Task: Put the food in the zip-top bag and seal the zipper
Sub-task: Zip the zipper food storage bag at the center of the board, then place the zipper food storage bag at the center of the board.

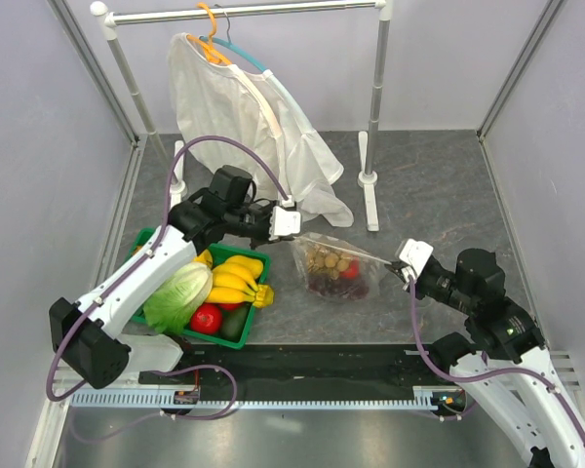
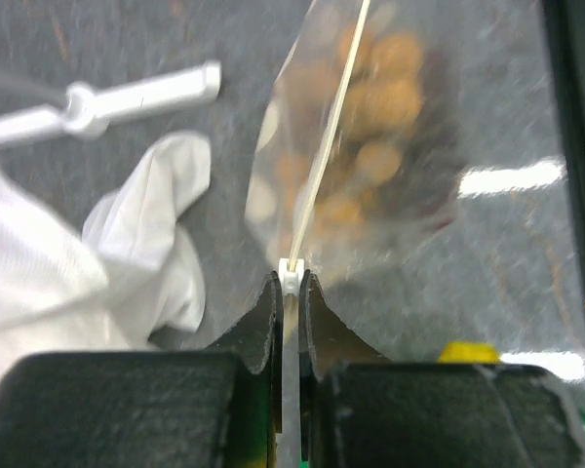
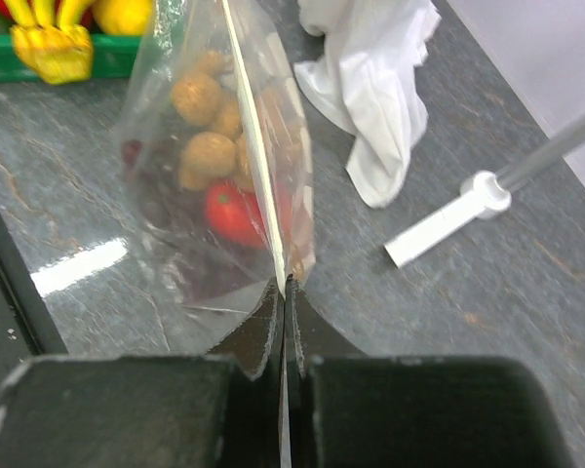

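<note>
The left hand is pinched almost closed on one end of the zipper. A small white tab is caught right at its fingertips. The right hand is clamped on the other end, its jaws showing no gap around the strip. Between the two hands the zipper runs taut as one thin pale line, pointing straight out ahead of each hand in its own wrist view.

The bag hangs from that line, below and between the hands. I cannot tell whether its bottom touches the worktop. Some of the food is inside it. The tan berries lie high in the bag, nearer the left hand. The tomato sits lower, close in front of the right hand. The dark grapes lie at the bottom, under the berries. Whether the strip is pressed shut along its whole length cannot be made out.

Behind the left hand, alongside its arm, stands a green basket holding bananas and a lettuce. On the far side of both hands a white garment hangs from a rack. Its hem is pooled on the worktop just beyond the left hand and beside the bag. One white foot of the rack rests on the worktop ahead of the right hand, apart from the bag.
</note>
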### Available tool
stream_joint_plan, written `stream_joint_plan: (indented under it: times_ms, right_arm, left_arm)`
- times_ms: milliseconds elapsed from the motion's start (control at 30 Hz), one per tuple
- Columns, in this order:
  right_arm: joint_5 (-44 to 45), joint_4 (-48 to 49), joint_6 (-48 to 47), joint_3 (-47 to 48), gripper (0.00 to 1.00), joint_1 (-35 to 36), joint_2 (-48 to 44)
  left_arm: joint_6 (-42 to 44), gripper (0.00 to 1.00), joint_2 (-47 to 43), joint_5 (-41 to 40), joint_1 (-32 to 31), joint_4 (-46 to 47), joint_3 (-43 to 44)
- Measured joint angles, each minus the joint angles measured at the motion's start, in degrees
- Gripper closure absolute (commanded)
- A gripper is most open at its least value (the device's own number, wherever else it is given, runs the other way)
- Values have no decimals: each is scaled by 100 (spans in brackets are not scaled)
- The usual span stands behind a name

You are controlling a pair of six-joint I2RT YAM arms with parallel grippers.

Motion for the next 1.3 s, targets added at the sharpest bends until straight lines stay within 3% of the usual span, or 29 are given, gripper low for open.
stream_joint_plan:
  times_ms: [167,333,433,467,567,667,933,1067,1133,1167,1267,1300]
  right_arm:
    - [402,-291,-111,7,100,-4,-177]
    - [487,-343,-181,9,100,-4,-192]
    - [463,-350,-229,9,100,-4,-179]
    - [433,-363,-249,11,100,-4,-173]
    - [411,-553,-323,59,100,-31,-144]
    - [291,-667,-385,101,100,-42,-68]
    - [-9,-767,-479,208,100,-42,120]
    - [-61,-857,-522,245,100,-42,103]
    - [-74,-905,-535,245,100,-42,70]
    - [-81,-927,-549,245,100,-42,48]
    - [-116,-964,-553,245,98,-42,0]
    - [-118,-968,-549,247,93,-42,-7]
  left_arm:
    - [216,95,-4,-382,415,-225,-92]
    - [376,95,-11,-448,439,-378,-109]
    - [413,70,-50,-433,439,-433,-109]
    - [417,50,-63,-420,439,-450,-109]
    - [345,33,-131,-411,483,-605,-68]
    - [120,26,-116,-361,387,-719,168]
    - [-649,23,435,-363,-1003,-435,798]
    - [-844,26,981,-455,-1305,-236,800]
    - [-887,35,1204,-483,-1386,-111,787]
    - [-905,56,1300,-496,-1414,-50,780]
    - [-1043,98,1534,-501,-1456,133,776]
    - [-1097,98,1591,-496,-1458,166,780]
